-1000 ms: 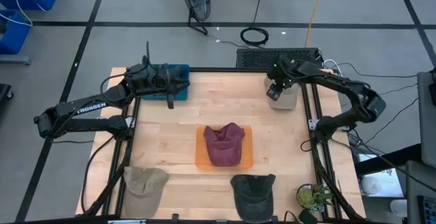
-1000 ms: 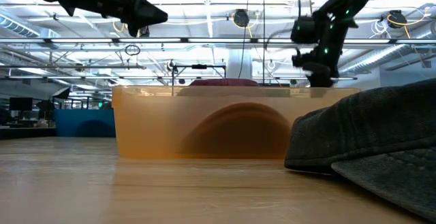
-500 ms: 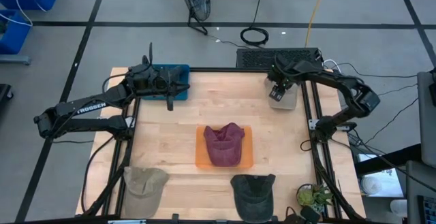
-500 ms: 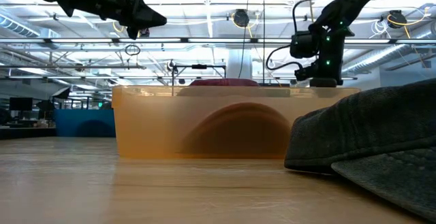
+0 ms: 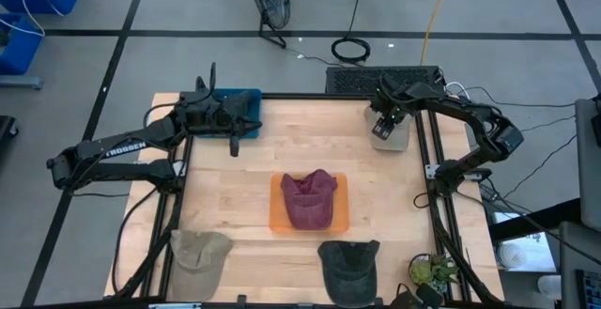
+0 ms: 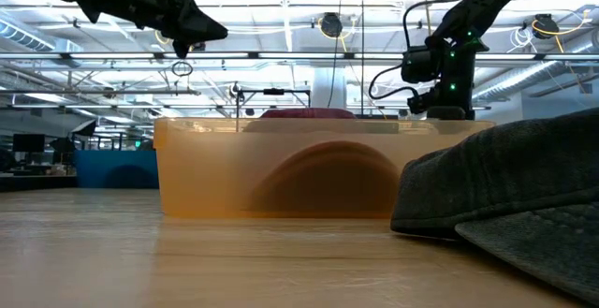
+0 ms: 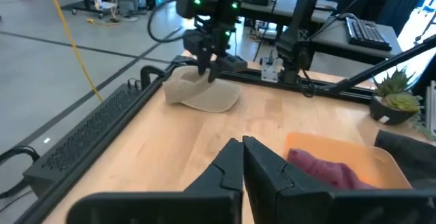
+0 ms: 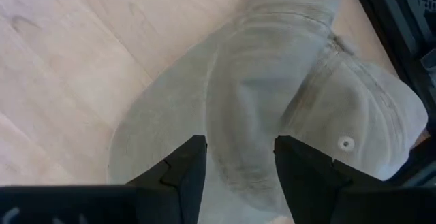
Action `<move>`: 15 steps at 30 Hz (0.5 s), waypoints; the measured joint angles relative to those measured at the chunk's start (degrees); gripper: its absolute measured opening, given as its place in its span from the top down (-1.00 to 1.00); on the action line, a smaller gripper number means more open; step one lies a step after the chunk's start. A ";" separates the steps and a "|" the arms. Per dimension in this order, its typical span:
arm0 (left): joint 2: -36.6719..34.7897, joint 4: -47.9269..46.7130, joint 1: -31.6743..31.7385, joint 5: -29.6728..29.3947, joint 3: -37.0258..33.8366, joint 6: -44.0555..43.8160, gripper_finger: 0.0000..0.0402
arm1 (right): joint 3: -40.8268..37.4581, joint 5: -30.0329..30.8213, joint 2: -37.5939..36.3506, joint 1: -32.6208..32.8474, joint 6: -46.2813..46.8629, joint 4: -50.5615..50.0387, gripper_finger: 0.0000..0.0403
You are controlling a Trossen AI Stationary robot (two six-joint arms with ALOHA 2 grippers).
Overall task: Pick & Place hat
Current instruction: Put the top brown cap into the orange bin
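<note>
A beige hat (image 5: 392,136) lies crown-up at the table's far right corner. My right gripper (image 8: 240,141) hangs open right over it, pointing steeply down, with a raised fold of the hat (image 8: 245,108) between its fingers. The left wrist view shows the same gripper (image 7: 206,71) above the same hat (image 7: 204,96). A maroon hat (image 5: 308,198) lies in the orange tray (image 5: 276,217) at mid table. My left gripper (image 5: 235,146) hovers shut and bare above the far left, well clear of the table. My right gripper comes at the beige hat from above, one finger (image 8: 185,164) on each side of the raised fold. Whether the fingertips touch the cloth I cannot tell.
A khaki hat (image 5: 199,251) lies at the near left and a dark grey hat (image 5: 349,264) at the near middle, large in the low view (image 6: 510,196). A blue box (image 5: 246,100) sits at the far left edge, a small plant (image 5: 432,271) at the near right corner.
My right gripper has sunk toward the beige hat and tipped more steeply down, staying open. My left gripper has tipped slightly downward in place.
</note>
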 joint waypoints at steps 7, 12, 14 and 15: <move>0.00 -0.33 -1.94 -0.17 0.00 -0.01 0.97 | -3.59 -0.09 0.00 -0.82 -0.84 1.38 0.27; 0.00 -0.59 -2.56 -0.16 0.00 0.21 0.92 | -6.24 -0.04 -0.11 -0.80 -0.84 2.14 0.30; 0.00 -1.07 -2.61 -0.20 0.00 0.21 0.89 | -6.43 -0.04 -0.11 -0.82 -0.84 2.36 0.32; 0.01 -1.20 -2.61 -0.20 0.00 0.21 0.88 | -6.46 -0.04 -0.11 -0.80 -0.89 2.58 0.33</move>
